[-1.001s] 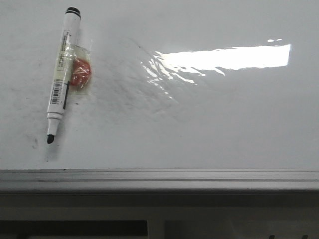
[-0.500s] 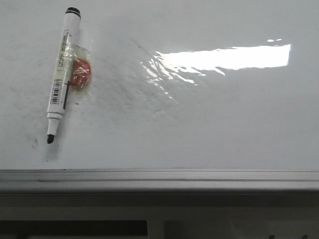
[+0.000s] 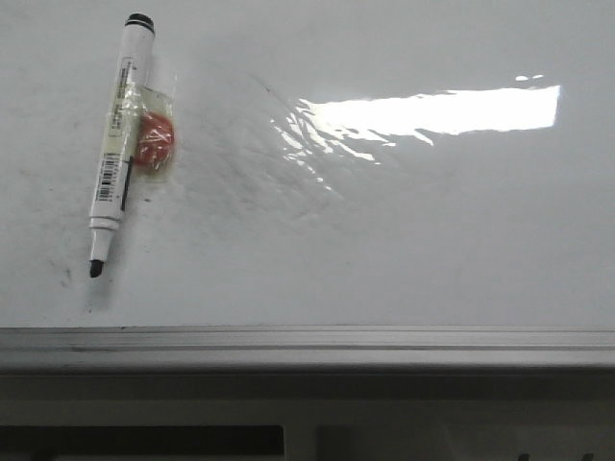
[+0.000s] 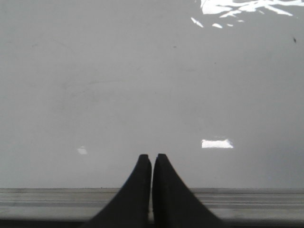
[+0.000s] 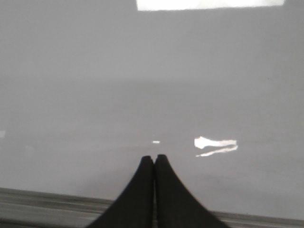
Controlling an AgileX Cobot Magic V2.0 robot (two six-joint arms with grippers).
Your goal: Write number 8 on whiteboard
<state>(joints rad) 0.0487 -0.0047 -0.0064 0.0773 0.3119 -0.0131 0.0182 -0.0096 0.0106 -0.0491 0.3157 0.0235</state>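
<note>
The whiteboard [image 3: 404, 240] is glossy white with faint grey smudges and a wrinkled shiny patch [image 3: 307, 134]. Its grey metal edge rail [image 3: 307, 346] runs along the near side. No drawn number 8 shows on it. A white marker [image 3: 115, 144] with a black end cap and a bare black tip [image 3: 96, 269] lies uncapped at the board's far left, tip toward the rail, with a taped orange-red piece [image 3: 156, 141] beside it. My left gripper [image 4: 152, 156] is shut and empty over the near edge. My right gripper [image 5: 155, 157] is shut and empty there too. Neither gripper shows in the front view.
A bright window reflection [image 3: 432, 110] lies across the board's right half. The rail also shows in the left wrist view [image 4: 57, 204] and in the right wrist view [image 5: 47, 204]. Below the rail is a dark table front [image 3: 307, 427].
</note>
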